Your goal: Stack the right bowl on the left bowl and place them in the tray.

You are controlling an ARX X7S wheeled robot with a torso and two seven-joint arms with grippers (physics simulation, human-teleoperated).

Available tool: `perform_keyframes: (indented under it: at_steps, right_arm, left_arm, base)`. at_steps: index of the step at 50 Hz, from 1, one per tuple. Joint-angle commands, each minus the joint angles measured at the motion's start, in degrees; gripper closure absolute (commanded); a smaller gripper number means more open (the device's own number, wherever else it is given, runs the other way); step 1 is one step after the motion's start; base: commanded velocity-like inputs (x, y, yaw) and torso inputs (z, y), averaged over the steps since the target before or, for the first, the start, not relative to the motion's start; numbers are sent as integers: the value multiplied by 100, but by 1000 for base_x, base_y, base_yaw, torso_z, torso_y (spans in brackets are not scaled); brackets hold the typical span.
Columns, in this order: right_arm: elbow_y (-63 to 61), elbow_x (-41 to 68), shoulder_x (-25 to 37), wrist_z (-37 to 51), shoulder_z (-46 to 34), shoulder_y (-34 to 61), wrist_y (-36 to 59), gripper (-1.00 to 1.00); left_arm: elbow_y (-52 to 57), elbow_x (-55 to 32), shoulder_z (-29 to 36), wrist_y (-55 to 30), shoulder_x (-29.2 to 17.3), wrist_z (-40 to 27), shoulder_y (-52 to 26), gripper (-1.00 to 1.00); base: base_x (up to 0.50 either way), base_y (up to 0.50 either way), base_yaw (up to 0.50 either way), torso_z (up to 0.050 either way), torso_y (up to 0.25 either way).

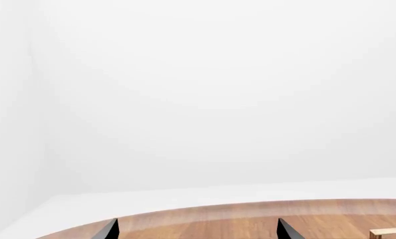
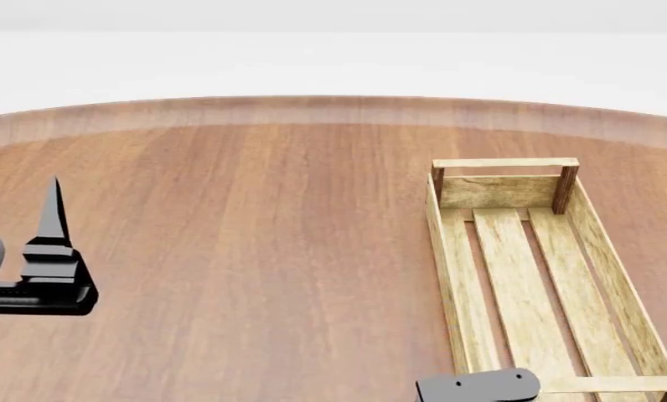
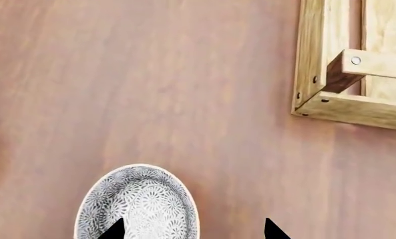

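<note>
Head view shows a broad round wooden table (image 2: 255, 251) with the tray (image 2: 451, 276), a long light-wood crate with a slatted bottom, lying on the right half and holding nothing. No bowl appears in this view at all. The left gripper (image 2: 52, 251) stands low at the left edge over bare table, one dark finger pointing up; only that finger shows there, but the left wrist view catches both tips (image 1: 112, 229) well apart with nothing between them, looking out across the table edge toward a white wall. The right gripper (image 2: 476, 387) is barely in frame at the bottom, beside the tray's near end.

From the right wrist view, a patterned grey-and-white bowl (image 3: 137, 204) sits on the table below the right gripper, apart from the tray's near corner (image 3: 311, 102). The two black fingertips (image 3: 113, 230) are spread, one lying over the bowl's inside, the other over bare wood beyond its rim. They grip nothing yet.

My reading is that the task is at its opening step: reaching for the right bowl. Only one bowl is visible, so I cannot place the other. The next move seems to call for lowering the right gripper so the rim passes between the fingers, closing on that thin wall, then lifting it level toward the left bowl
</note>
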Motion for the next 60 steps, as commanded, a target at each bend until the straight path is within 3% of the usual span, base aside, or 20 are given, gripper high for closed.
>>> perform_keyframes:
  at_steps: [1, 60]
  right_arm:
    - [156, -481, 2, -515, -128, -242, -138, -100]
    - [1294, -2158, -201, -2638, -1231, -403, -959, -100]
  left_arm:
    - [-16, -11, 35, 27, -21, -29, 9, -100]
    - [-33, -113, 133, 147, -135, -140, 105, -100]
  base:
    - [0, 0, 0, 0, 0]
    - [0, 0, 0, 0, 0]
